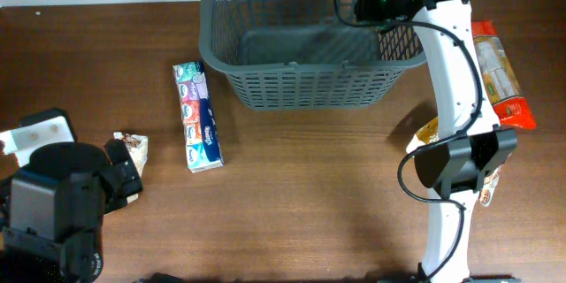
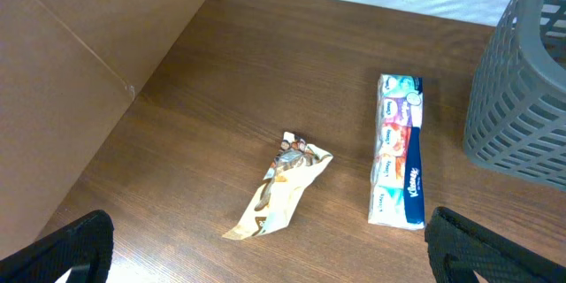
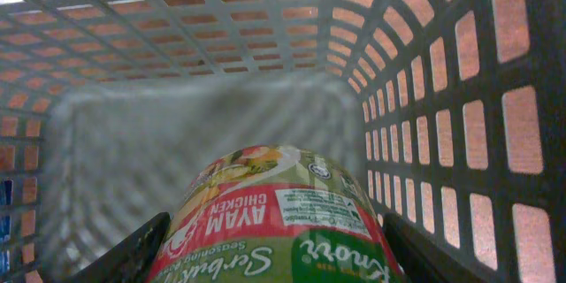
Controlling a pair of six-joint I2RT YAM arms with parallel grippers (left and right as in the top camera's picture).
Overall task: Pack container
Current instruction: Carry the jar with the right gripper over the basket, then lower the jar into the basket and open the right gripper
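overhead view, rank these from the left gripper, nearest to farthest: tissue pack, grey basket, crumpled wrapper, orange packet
From the left gripper:
1. crumpled wrapper, right beside it
2. tissue pack, left of the basket
3. basket, top centre
4. orange packet, far right edge
The right gripper holds a seasoning packet inside the basket.

1. The overhead view looks straight down on the table [image 1: 309, 186] from well above. It takes in the basket [image 1: 301, 84] at the far edge, the tissue pack [image 1: 197, 117] and the wrapper [image 1: 134, 149].
2. The left wrist view sits well above the table's left side and faces slantwise down toward the far edge. With the overhead view it shares the tissue pack [image 2: 397, 150], the wrapper [image 2: 283, 186] and the basket's left corner [image 2: 522, 88].
3. The right wrist view is inside the basket [image 3: 424, 124], very near, facing steeply down onto its floor. A packet [image 3: 283, 230] fills its lower edge. With the overhead view it shares only the basket's inside.
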